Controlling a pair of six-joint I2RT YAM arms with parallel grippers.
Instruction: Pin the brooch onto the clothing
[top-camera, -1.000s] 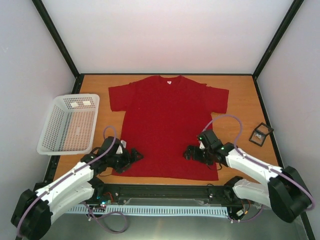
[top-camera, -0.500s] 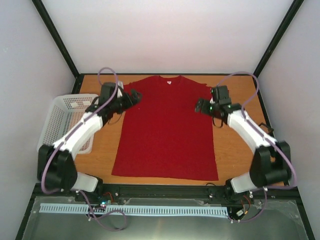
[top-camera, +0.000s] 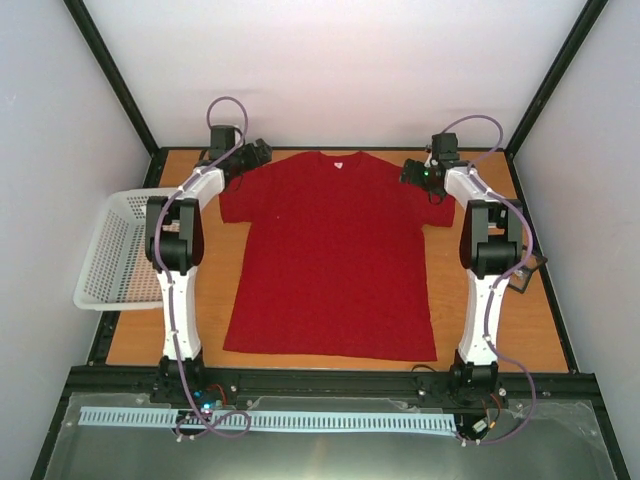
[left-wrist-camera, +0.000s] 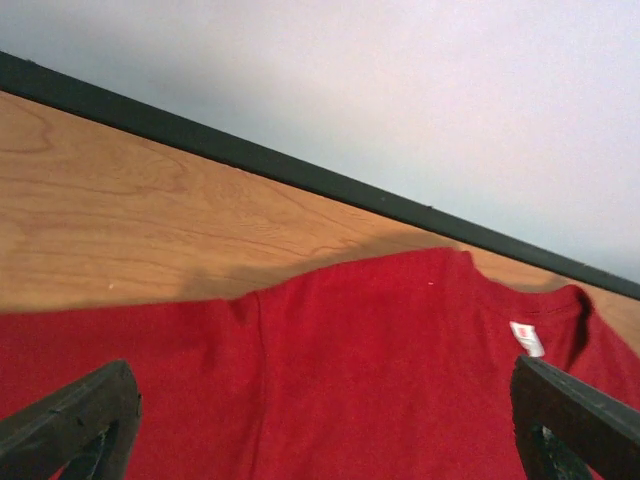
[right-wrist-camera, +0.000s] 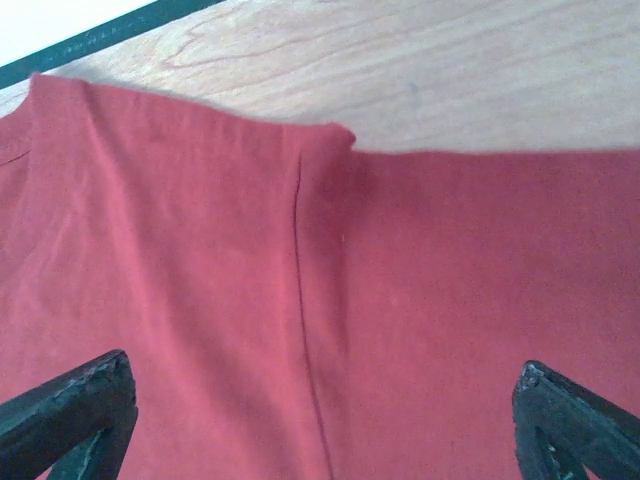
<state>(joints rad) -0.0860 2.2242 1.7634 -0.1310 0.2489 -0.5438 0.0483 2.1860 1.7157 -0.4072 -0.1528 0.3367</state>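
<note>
The red T-shirt (top-camera: 330, 255) lies flat on the wooden table, collar and white label (top-camera: 340, 165) toward the far wall. My left gripper (top-camera: 260, 153) is open over the shirt's left shoulder. In the left wrist view (left-wrist-camera: 320, 430) its fingers (left-wrist-camera: 70, 420) stand wide apart over the shoulder seam, with the label (left-wrist-camera: 527, 338) at the right. My right gripper (top-camera: 412, 175) is open over the right shoulder. In the right wrist view (right-wrist-camera: 320, 420) the seam runs between its spread fingers (right-wrist-camera: 65, 415). A small dark square object (top-camera: 526, 276) lies at the table's right, partly hidden behind the right arm.
A white mesh basket (top-camera: 105, 262) stands at the table's left edge, beside the left arm. Both arms stretch the full depth of the table along the shirt's sides. A black frame rail (left-wrist-camera: 250, 160) and the back wall lie just beyond the grippers.
Both arms have swung from the shirt's near hem up along its sides to the far shoulders. The shirt lies as flat as before, with its sleeves spread.
</note>
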